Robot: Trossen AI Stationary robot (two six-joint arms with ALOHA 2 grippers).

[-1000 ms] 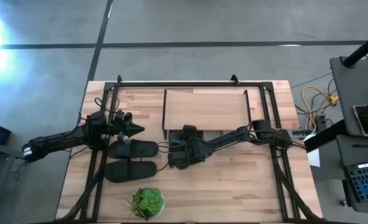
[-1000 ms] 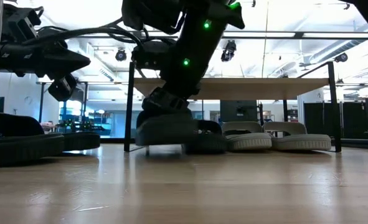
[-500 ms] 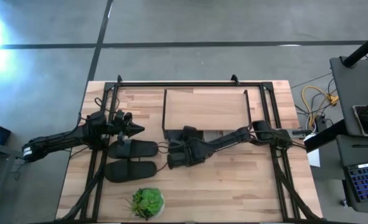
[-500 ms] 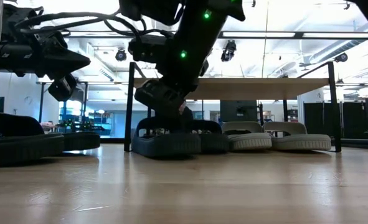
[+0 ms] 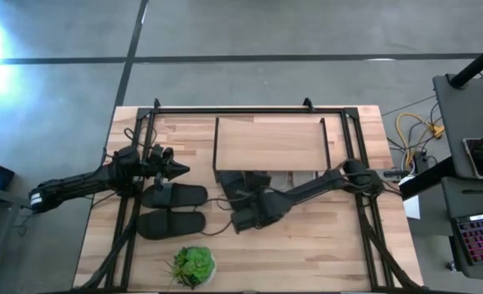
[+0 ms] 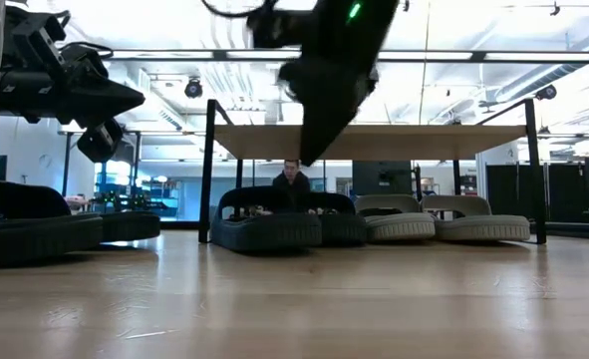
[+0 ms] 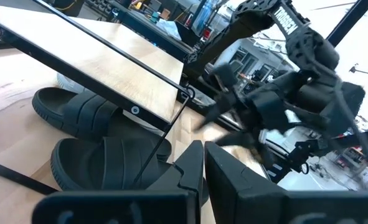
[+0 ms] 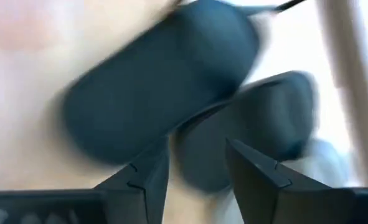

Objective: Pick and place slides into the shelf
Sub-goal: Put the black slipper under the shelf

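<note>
With its fingers apart and empty, the right gripper (image 5: 243,219) is seen just in front of the shelf (image 5: 270,143); charcoal slides (image 6: 266,227) sit under the shelf. Release step is judged done. Next, the black slides (image 5: 174,210), left of the shelf, must be fetched.
</note>
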